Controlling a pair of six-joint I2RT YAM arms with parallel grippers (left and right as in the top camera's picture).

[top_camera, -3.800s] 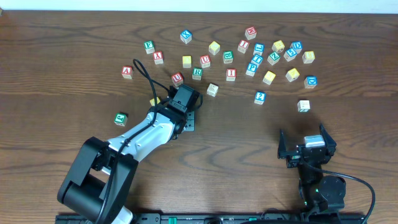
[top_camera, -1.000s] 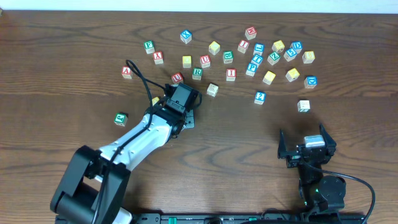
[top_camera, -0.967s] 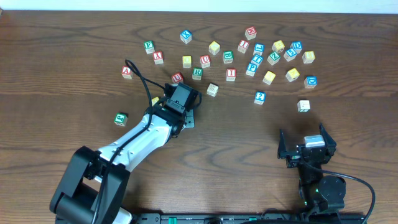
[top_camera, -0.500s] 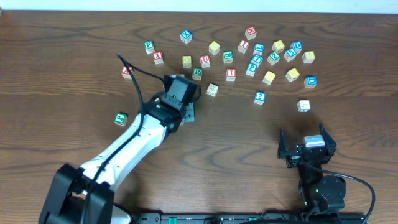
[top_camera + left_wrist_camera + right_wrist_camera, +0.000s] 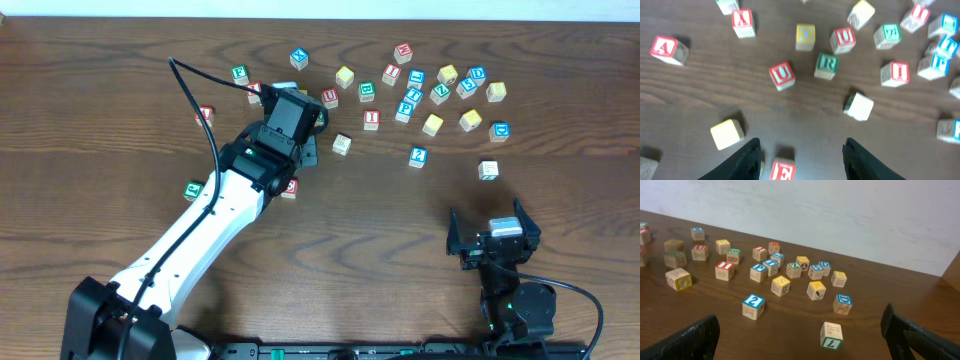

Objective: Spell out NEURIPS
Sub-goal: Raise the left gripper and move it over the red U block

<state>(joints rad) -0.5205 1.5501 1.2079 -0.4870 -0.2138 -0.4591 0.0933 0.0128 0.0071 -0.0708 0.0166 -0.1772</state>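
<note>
Overhead: left arm [image 5: 215, 220] stretched diagonally across the wooden table [image 5: 560, 300] into the scatter of letter cubes at the far side, its wrist covering a few of them. Red E cube [image 5: 290, 187] lay just beside the arm, nearer the front than the main scatter. Lone green cube [image 5: 194, 189] sat on the arm's other side, letter unreadable. Right gripper [image 5: 490, 228] rested near the front edge, well apart from every cube, jaws spread wide and empty. The right wrist view agreed, with the scatter of letter cubes ahead of its fingers [image 5: 690, 337].

Left wrist view: left gripper [image 5: 802, 145] hung above the table, released, fingers apart and grasping nothing, wood grain visible between them. The red E cube showed at the bottom edge, cropped, close to the finger at frame left; contact could not be told. Ahead of the gripper, red U cube [image 5: 782, 75] and green R cube [image 5: 826, 66] lay side by side, near but apart. Red I cube [image 5: 895, 73] was further along past the R, with blue P cube [image 5: 932, 65] just beside it. Second red U cube [image 5: 842, 39] sat beyond the R, with a yellow-faced cube [image 5: 805, 36] next to it, letter blurred. Pale cube [image 5: 858, 106] lay tilted between the R and the other finger. Plain yellow cube [image 5: 727, 134] sat outside the finger at frame left. Red A cube [image 5: 670, 49] lay far off to that side.
</note>
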